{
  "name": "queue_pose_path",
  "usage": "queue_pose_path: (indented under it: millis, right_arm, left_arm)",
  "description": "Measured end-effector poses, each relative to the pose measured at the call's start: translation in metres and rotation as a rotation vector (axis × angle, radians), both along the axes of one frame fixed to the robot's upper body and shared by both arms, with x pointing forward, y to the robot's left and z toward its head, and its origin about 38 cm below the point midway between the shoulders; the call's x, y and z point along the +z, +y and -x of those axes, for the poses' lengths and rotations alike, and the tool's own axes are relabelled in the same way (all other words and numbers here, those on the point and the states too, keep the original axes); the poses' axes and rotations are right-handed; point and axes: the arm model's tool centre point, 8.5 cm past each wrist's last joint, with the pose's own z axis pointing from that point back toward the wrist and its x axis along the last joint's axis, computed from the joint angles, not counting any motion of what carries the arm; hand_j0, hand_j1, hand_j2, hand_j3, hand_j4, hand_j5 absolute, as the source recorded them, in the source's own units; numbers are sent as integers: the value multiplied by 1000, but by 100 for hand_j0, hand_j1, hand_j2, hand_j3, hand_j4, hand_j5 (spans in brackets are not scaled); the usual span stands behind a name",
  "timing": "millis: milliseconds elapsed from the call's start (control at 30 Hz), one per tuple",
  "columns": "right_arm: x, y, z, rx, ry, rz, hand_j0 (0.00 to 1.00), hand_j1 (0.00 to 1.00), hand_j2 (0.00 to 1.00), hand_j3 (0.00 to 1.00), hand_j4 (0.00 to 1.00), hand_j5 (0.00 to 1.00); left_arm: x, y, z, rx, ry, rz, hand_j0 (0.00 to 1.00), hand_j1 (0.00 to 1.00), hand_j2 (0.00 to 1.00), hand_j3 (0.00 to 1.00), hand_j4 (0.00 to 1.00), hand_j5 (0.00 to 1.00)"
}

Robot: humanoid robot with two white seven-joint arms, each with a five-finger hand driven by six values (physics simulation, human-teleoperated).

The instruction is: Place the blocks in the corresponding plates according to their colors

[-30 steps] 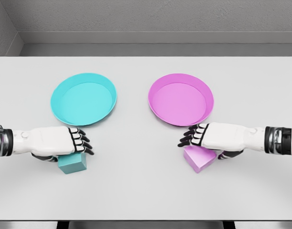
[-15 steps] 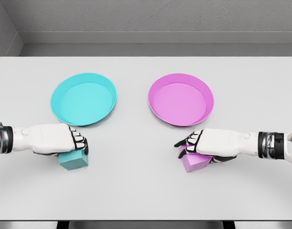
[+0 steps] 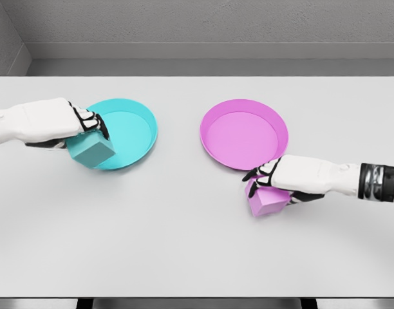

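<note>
A teal block (image 3: 91,150) hangs in my left hand (image 3: 87,126), whose fingers are curled over its top; it is raised over the near left rim of the cyan plate (image 3: 129,129). My right hand (image 3: 264,180) grips the pink block (image 3: 266,201) from above, just off the near right rim of the pink plate (image 3: 239,132). Whether the pink block still touches the table I cannot tell. Both plates hold nothing.
The white table (image 3: 184,244) stretches wide in front of the plates. A grey wall runs along its far edge.
My left hand has lifted the teal block up and away from me to the cyan plate's rim. My right hand has shut on the pink block and drawn slightly towards the pink plate.
</note>
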Motion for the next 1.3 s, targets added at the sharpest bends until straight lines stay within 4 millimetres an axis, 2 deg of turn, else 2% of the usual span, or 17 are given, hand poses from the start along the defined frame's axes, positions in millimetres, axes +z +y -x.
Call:
queue_pose_path:
  millis: [133,233,300,400,433,467,500,567,600,667,733,800,933,1000,1033,1167,1300]
  right_arm:
    - [19,-1,-15,-15,-45,-23,55,55,55,55,55,55]
    - [41,-2,-29,-25,-86,-55,55,55,55,55,55,55]
    - [59,-2,-42,-33,-114,-94,56,56,56,56,56,56]
    - [107,5,-70,-40,-204,-171,56,56,56,56,56,56]
    - [118,8,-81,-47,-219,-204,56,56,56,56,56,56]
    - [122,12,-90,-58,-215,-235,58,58,58,58,58,58]
    - [123,14,-100,-73,-206,-262,65,65,65,65,65,65]
    - [105,13,-113,-115,-152,-292,97,97,97,97,97,97]
    - [95,9,-118,-139,-125,-299,100,100,100,100,100,100]
    - [75,-10,-121,-209,-81,-315,100,100,100,100,100,100]
    - [69,-37,-121,-280,-72,-323,100,100,100,100,100,100]
    - [74,-60,-126,-339,-81,-328,100,100,100,100,100,100]
    - [77,-91,-126,-415,-90,-332,100,100,100,100,100,100]
    - [79,-97,-125,-429,-94,-332,100,100,100,100,100,100]
    - [78,-99,-125,-434,-91,-330,100,100,100,100,100,100]
    - [76,-101,-124,-439,-89,-322,100,100,100,100,100,100]
    - [75,-101,-124,-441,-90,-314,100,100,100,100,100,100]
  left_arm:
    - [0,12,-34,93,0,56,33,33,33,33,33,33]
    - [-24,4,-56,130,77,71,33,33,33,33,33,33]
    - [-43,-3,-68,152,138,70,33,33,33,33,33,33]
    - [-60,-5,-75,174,194,60,35,35,35,35,35,35]
    - [-63,-5,-76,180,205,58,37,37,37,37,37,37]
    - [-66,-4,-77,187,216,54,39,39,39,39,39,39]
    - [-68,-3,-78,193,224,51,51,51,51,51,51,51]
    - [-71,-2,-79,200,235,49,80,80,80,80,80,80]
    - [-72,-2,-79,202,238,49,91,91,91,91,91,91]
    - [-73,-1,-79,205,242,49,100,100,100,100,100,100]
    - [-74,0,-80,211,246,49,100,100,100,100,100,100]
    - [-75,2,-80,217,249,49,100,100,100,100,100,100]
    - [-69,5,-83,223,238,52,100,100,100,100,100,100]
    - [-58,7,-86,227,217,57,100,100,100,100,100,100]
    - [-61,12,-84,236,224,61,100,100,100,100,100,100]
    - [-56,61,-70,332,260,148,100,100,100,100,100,100]
    - [-52,88,-62,388,276,192,100,100,100,100,100,100]
